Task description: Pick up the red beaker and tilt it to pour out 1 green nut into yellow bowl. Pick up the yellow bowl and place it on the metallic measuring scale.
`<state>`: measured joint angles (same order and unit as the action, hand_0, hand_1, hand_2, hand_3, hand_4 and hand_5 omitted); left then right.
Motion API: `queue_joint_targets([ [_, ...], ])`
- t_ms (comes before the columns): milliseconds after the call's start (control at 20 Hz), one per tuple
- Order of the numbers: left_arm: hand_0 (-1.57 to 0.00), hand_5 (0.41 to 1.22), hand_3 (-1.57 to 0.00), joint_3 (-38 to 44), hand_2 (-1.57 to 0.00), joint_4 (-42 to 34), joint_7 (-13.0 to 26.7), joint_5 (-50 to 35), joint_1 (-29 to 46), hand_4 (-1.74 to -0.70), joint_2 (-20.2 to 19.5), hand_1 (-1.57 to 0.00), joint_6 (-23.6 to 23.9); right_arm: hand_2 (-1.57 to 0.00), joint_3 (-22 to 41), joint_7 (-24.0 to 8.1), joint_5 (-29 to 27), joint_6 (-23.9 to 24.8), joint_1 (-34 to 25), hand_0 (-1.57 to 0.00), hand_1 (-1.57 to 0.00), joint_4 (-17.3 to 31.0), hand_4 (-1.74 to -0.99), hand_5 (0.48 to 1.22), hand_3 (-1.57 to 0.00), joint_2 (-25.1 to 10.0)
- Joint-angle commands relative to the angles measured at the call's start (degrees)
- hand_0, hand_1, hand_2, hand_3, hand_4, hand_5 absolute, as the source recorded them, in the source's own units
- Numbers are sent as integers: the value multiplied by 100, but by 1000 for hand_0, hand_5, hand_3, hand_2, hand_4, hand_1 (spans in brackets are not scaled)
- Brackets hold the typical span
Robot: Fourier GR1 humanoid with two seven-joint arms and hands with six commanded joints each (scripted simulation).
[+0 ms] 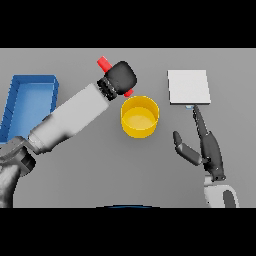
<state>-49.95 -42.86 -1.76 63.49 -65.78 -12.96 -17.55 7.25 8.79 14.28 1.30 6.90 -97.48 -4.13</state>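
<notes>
Two arms reached over a plain grey table (75, 165) that filled the whole view; nothing of the room beyond it could be seen. At the table's far left lay a blue tray (31, 97), its walls raised around a blue floor. Near the middle stood the yellow bowl (140, 117), upright, its inside a paler yellow; whether a nut lay in it could not be told. To the right and a little farther back sat the scale (188, 86), a flat pale square with a small bluish mark at its near edge.

From the lower left the left arm stretched diagonally, its dark left hand (121, 77) curled round the red beaker (104, 63). Only the beaker's two ends showed: one red end stuck out up and to the left, the other peeped out below the hand just above the bowl's far rim. So the beaker was tilted, held off the table.

From the lower right came the right hand (207, 145), fingers straight and pointing toward the scale's near edge, thumb spread out to the left, holding nothing. It sat to the right of the bowl, apart from it.
</notes>
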Motion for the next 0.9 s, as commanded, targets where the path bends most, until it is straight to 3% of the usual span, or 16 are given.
queue_joint_targets([
  [0,-1571,1220,-1571,-90,-1571,51,-55,75,-88,-1723,11,-1571,28,1,-38,18,-60,-19,-26,1,1,40,-1063,697,1,-6],
  [300,-1571,1221,-1571,-583,-1571,177,140,398,-231,-1736,208,-1571,178,1,0,8,-107,-51,-18,1,1,-108,-1058,700,1,33],
  [450,-1571,1221,-1571,-945,-1571,192,111,632,-256,-1736,179,-1571,392,1,9,-31,26,79,-57,1,1,37,-1065,684,1,92],
  [850,-1571,1221,-1571,-1899,-1571,582,-298,1163,-971,-1732,497,-1571,-30,1,75,89,226,206,5,1,1,26,-1059,672,1,110],
])
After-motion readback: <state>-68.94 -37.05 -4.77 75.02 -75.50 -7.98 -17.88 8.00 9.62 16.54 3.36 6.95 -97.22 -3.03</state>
